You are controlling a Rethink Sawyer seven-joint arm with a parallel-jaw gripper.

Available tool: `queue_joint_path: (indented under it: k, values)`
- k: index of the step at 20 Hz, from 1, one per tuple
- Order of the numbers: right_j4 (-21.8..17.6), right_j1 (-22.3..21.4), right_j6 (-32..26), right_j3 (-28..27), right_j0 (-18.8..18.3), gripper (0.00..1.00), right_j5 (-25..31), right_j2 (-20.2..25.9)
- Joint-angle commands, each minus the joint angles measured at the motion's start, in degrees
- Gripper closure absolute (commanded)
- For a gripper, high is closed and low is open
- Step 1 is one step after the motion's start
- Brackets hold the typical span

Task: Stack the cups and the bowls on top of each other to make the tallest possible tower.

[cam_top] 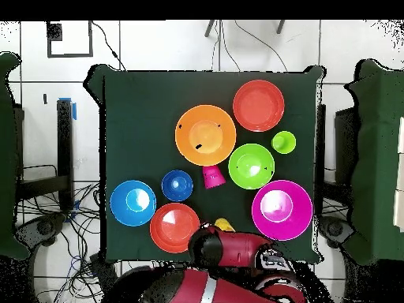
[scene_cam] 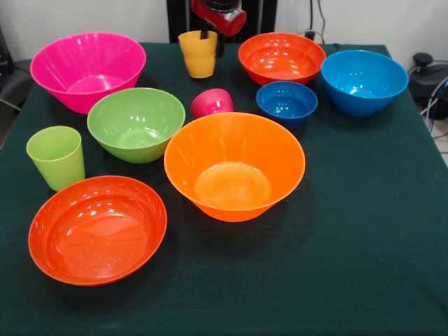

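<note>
All bowls and cups stand apart on the dark green cloth; nothing is stacked. The big pink bowl, green bowl, big orange bowl and a red-orange bowl are left and centre. A second red-orange bowl, the light blue bowl and the small dark blue bowl are at the right. The lime cup stands upright. The red-pink cup seems to lie on its side. My gripper hangs at the yellow-orange cup; in the overhead view the arm partly hides this cup.
The table's front right part holds no objects. Cables and dark equipment lie past the right edge. The pedestal stands just behind the yellow-orange cup.
</note>
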Motion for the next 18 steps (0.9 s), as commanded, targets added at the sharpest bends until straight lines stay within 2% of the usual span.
queue_joint_path:
  k: [1,5,13,18]
  values:
    - [-6.8,1.0,-2.8,-6.9,0.0,1.0,-7.0,6.5]
    - [-7.7,-0.7,-2.6,-5.8,-1.2,1.0,-4.6,8.7]
    - [-6.4,-5.7,-1.8,-4.7,0.3,1.0,1.1,9.7]
    - [-3.8,-11.4,-4.2,-4.8,1.7,1.0,10.9,11.7]
